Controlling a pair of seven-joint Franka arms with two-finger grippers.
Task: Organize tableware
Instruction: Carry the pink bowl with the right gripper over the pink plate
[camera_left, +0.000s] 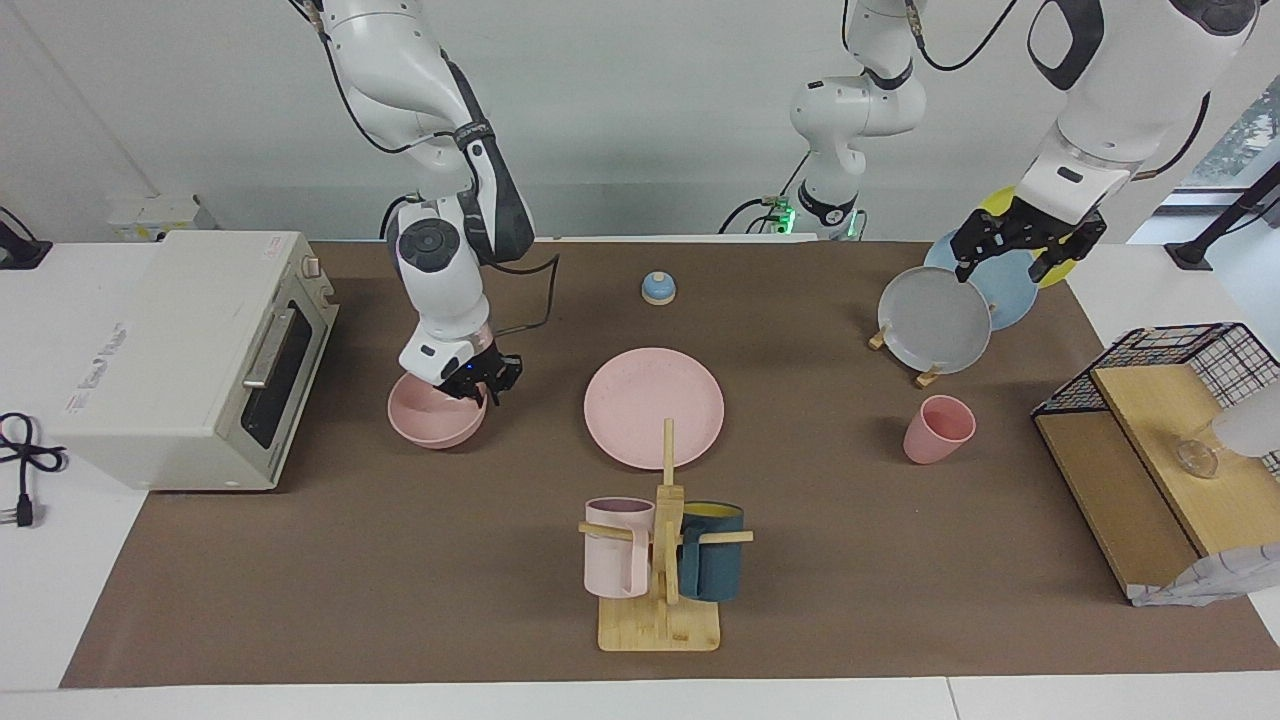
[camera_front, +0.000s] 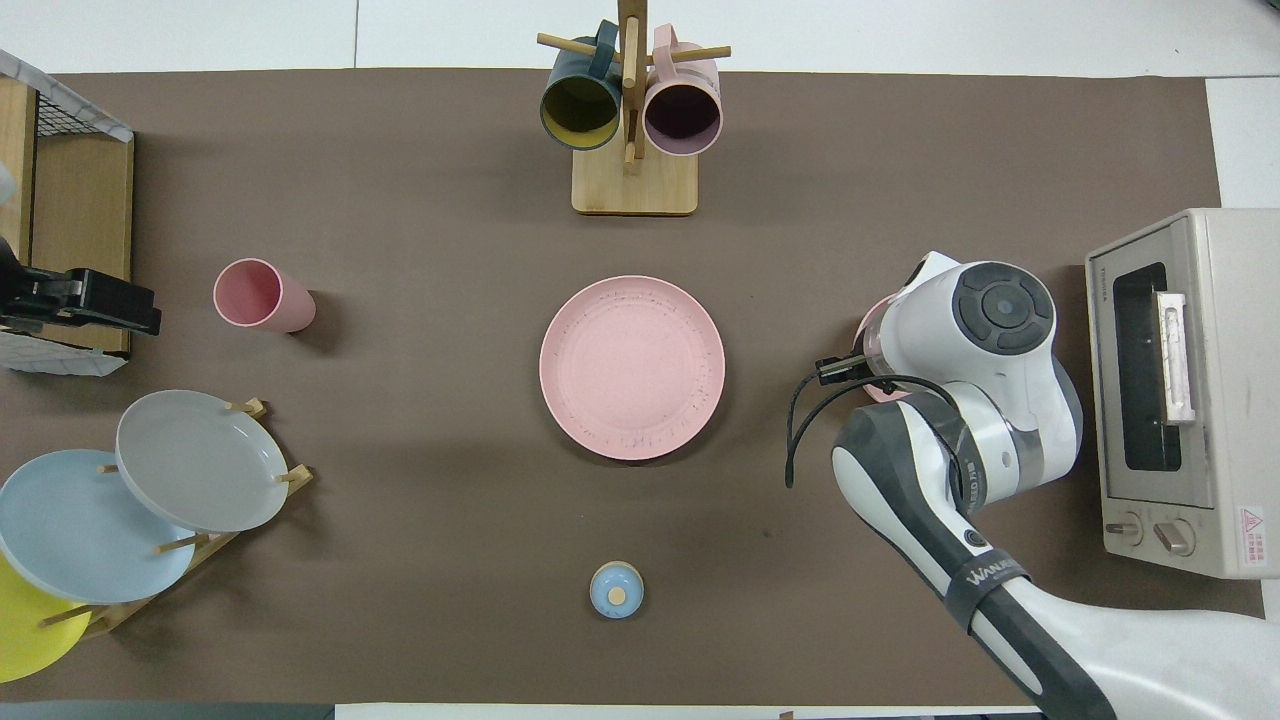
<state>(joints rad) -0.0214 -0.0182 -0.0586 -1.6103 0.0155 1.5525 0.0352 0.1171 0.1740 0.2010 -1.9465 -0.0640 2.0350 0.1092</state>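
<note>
- The bowl (camera_left: 436, 418) sits in front of the toaster oven (camera_left: 190, 355), toward the right arm's end.
- The right gripper (camera_left: 478, 383) is down at its rim; I cannot tell if it grips (overhead, the arm hides it).
- Likely next: lift it onto the plate (camera_left: 654, 407).
- The cup (camera_left: 938, 429) stands apart; the left gripper (camera_left: 1020, 240) waits, open and empty, up near the cup.

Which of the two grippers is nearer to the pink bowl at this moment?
The right. The right gripper is down at the rim of the pink bowl, beside the toaster oven. The left gripper is up near the cup at the left arm's end of the table.
</note>
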